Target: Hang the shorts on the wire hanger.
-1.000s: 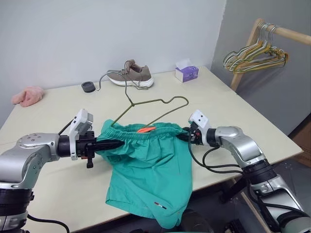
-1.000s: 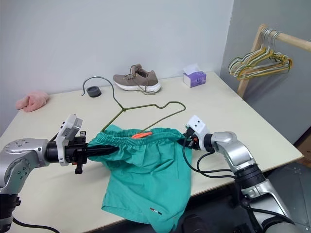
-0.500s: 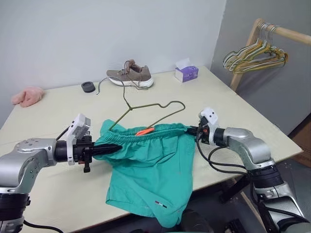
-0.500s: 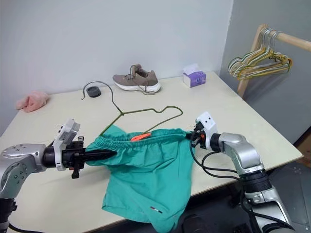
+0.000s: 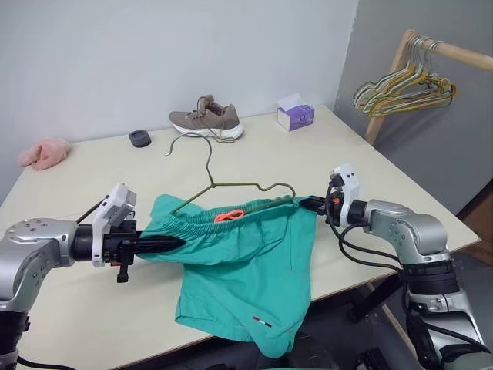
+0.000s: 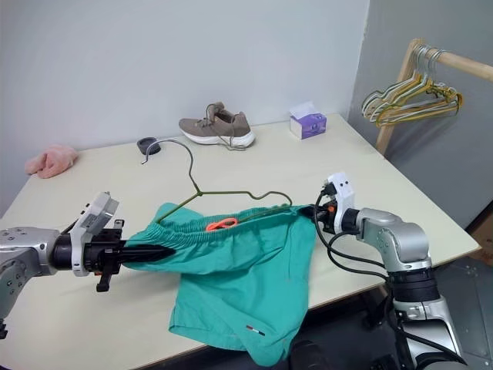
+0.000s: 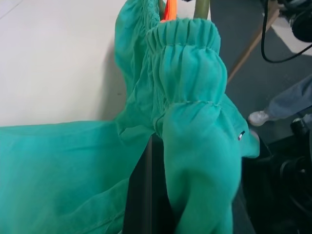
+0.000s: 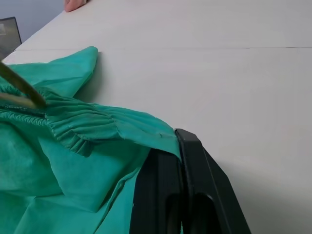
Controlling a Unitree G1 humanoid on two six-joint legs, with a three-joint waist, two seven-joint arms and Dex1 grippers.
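Two end effectors seen from the head views, stretching the shorts taut by the waistband above the counter. Left end effector clamped on one waistband end, right end effector pinched shut on the other, apparently to spread the opening over the wire hanger, its lower bar tucked inside the band between them, hook rising beyond. Seen from the left wrist: gathered elastic bunched over closed black fingers, orange tag just ahead. Seen from the right wrist: fingers shut on the fabric edge, hanger wire entering the band just ahead.
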